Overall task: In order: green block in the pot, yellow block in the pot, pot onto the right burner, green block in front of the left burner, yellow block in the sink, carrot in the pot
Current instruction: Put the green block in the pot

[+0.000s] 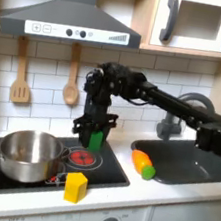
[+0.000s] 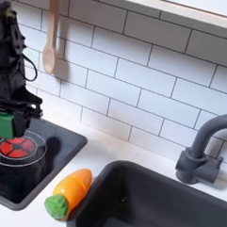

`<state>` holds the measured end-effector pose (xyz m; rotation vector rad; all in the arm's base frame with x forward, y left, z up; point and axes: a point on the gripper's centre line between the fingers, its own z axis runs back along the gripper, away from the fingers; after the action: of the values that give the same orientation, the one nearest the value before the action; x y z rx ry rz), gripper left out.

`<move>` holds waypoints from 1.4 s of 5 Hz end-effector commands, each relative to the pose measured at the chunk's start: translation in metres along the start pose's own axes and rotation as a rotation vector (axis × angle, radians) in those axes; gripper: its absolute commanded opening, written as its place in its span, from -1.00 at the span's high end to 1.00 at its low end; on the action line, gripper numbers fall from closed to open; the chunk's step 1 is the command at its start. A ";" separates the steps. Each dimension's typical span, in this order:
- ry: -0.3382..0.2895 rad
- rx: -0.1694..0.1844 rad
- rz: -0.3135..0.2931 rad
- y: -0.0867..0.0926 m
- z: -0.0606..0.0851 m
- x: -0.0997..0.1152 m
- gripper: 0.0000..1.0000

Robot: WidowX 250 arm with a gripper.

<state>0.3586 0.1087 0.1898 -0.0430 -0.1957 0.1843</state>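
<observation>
The worktop (image 1: pixel 184 200) is pale, with a black cooktop (image 1: pixel 112 176) set in at the first exterior view's left and a dark sink (image 1: pixel 200 167) at its right. A curved grey tap (image 2: pixel 206 149) stands behind the sink against white tiled wall.

The black arm (image 1: pixel 160 98) reaches in from the first exterior view's right, over the sink, and bends down above the red burner (image 1: pixel 83 159).

The pot (image 1: pixel 26 155), round shiny steel with low walls, sits on the cooktop's left part in the first exterior view, close to the cooktop's left and front edges. Open cooktop lies between it and the red burner.

The carrot (image 2: pixel 69 193), stubby and orange with a green end, lies on the worktop strip between cooktop and sink, tilted, near the sink's rim.

The hand (image 1: pixel 96 133) is closed on the green block (image 1: pixel 96 140), its fingers pressed against the cube's sides, above the burner; contact with the burner cannot be told.

The yellow block (image 1: pixel 75 186), a small five-sided prism, stands at the cooktop's front edge, in front of the red burner and just beside the pot.
</observation>
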 end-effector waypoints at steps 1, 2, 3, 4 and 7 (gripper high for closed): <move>-0.053 -0.009 0.012 0.008 0.029 -0.014 1.00; -0.073 -0.008 0.034 0.017 0.040 -0.020 1.00; -0.093 0.010 0.062 0.027 0.047 -0.021 1.00; -0.120 0.027 0.093 0.034 0.050 -0.020 1.00; -0.162 0.045 0.156 0.052 0.059 -0.008 1.00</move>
<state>0.3312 0.1595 0.2403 -0.0014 -0.3479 0.3466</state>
